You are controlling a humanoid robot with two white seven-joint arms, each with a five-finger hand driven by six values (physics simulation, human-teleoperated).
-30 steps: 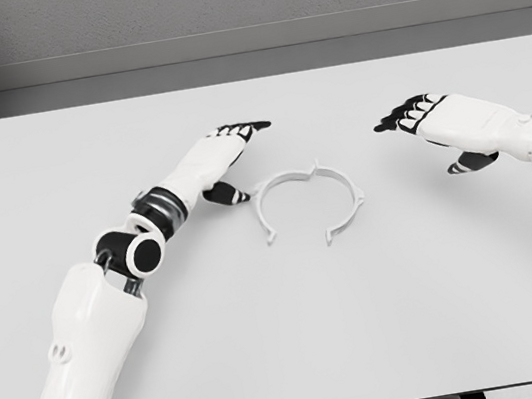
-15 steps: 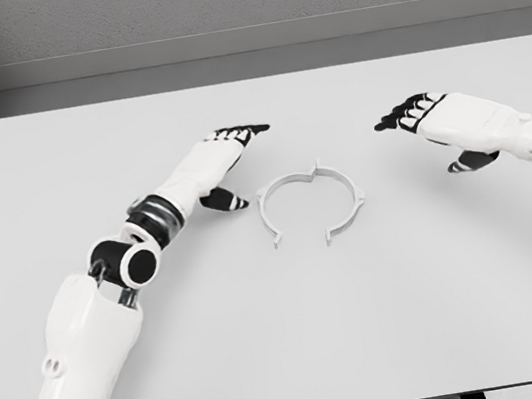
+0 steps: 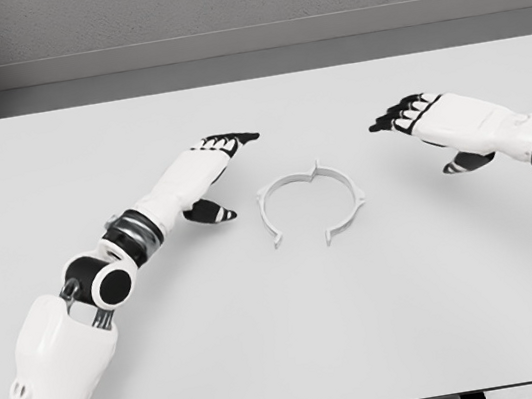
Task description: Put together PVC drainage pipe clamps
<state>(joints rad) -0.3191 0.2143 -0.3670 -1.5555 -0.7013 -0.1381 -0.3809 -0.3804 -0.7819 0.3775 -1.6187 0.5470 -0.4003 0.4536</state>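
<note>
A white PVC pipe clamp point(image 3: 311, 204), a ring of two half shells with small tabs and a gap at its near side, lies flat on the table point(image 3: 286, 328) near the middle. My left hand point(image 3: 213, 172) hovers just left of the ring with fingers spread, thumb below, holding nothing. My right hand point(image 3: 427, 128) floats to the right of the ring, well apart from it, fingers stretched out and empty.
The white table stretches across the whole view, with a grey wall behind its far edge point(image 3: 247, 80) and the near edge at the bottom of the picture.
My left hand and forearm have drawn back to the left, away from the clamp. The clamp shifted very slightly early on. The right hand has barely moved.
</note>
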